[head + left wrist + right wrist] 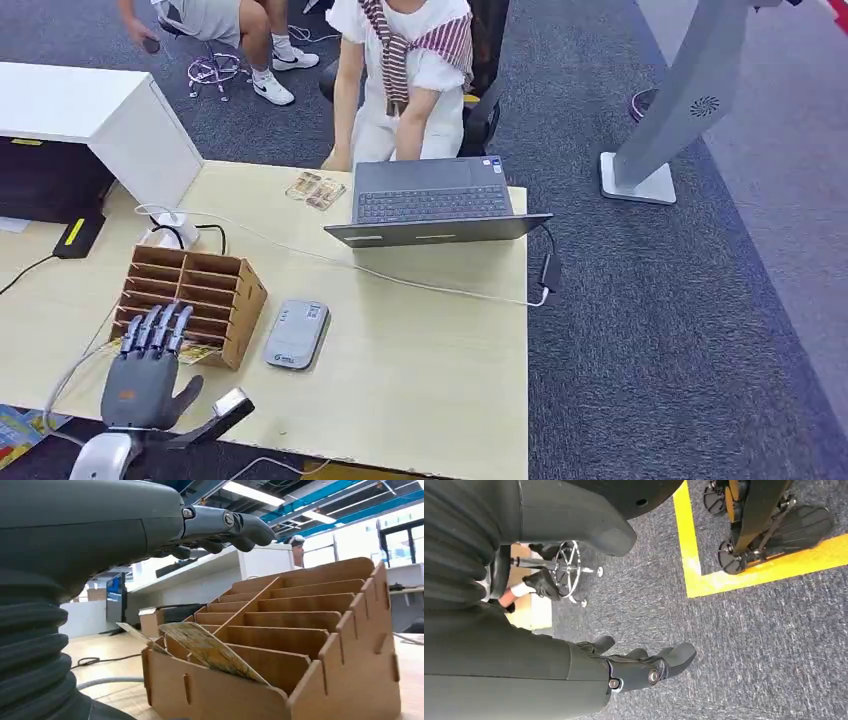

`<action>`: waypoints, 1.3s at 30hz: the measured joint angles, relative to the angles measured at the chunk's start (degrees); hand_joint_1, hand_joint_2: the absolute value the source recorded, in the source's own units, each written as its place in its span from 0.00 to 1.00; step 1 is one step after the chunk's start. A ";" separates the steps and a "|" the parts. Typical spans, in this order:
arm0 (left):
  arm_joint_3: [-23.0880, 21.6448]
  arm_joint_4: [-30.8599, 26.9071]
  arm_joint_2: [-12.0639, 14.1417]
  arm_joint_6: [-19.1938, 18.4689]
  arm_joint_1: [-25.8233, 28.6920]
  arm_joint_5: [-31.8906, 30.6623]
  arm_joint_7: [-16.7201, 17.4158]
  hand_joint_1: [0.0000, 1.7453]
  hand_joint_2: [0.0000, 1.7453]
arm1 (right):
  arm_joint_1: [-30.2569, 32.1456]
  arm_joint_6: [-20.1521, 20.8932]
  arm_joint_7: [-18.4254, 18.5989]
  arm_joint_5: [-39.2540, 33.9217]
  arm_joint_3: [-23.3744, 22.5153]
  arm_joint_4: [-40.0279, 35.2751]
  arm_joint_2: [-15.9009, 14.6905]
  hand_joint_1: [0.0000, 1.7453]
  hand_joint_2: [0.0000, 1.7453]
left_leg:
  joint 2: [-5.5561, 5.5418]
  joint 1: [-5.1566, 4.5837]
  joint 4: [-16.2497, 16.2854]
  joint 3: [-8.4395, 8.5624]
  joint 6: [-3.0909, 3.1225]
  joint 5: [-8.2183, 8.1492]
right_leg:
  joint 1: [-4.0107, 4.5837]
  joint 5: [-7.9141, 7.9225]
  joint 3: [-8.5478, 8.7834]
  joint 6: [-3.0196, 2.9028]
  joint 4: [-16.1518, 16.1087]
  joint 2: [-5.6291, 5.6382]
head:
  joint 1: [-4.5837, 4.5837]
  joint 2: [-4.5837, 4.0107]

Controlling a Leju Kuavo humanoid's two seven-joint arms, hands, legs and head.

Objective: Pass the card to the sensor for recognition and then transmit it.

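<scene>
A grey carpet floor [640, 300] surrounds the light wooden table [430, 370], where a person [405, 70] sits behind a laptop [432, 203]. On the table stands a wooden slotted rack [190, 300], and just beside it lies the grey sensor [297, 333]. The card [210, 650] leans tilted in the rack's nearest slot, directly in front of the left hand [148, 365], its long axis running across the slot. This hand is released, fingers straight over the rack, holding nothing. The right hand [644, 667] hangs above the floor, open and empty, so the left is nearer.
</scene>
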 joint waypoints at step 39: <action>3.50 4.09 -0.33 0.39 -1.21 0.57 -2.84 1.00 1.00 | -0.03 0.28 -0.35 1.62 0.61 0.00 -0.02 0.00 1.00 | 0.00 0.00 0.00 0.00 0.00 0.00 | 0.00 0.00 0.00 0.00 0.00 0.01 | -0.02 0.00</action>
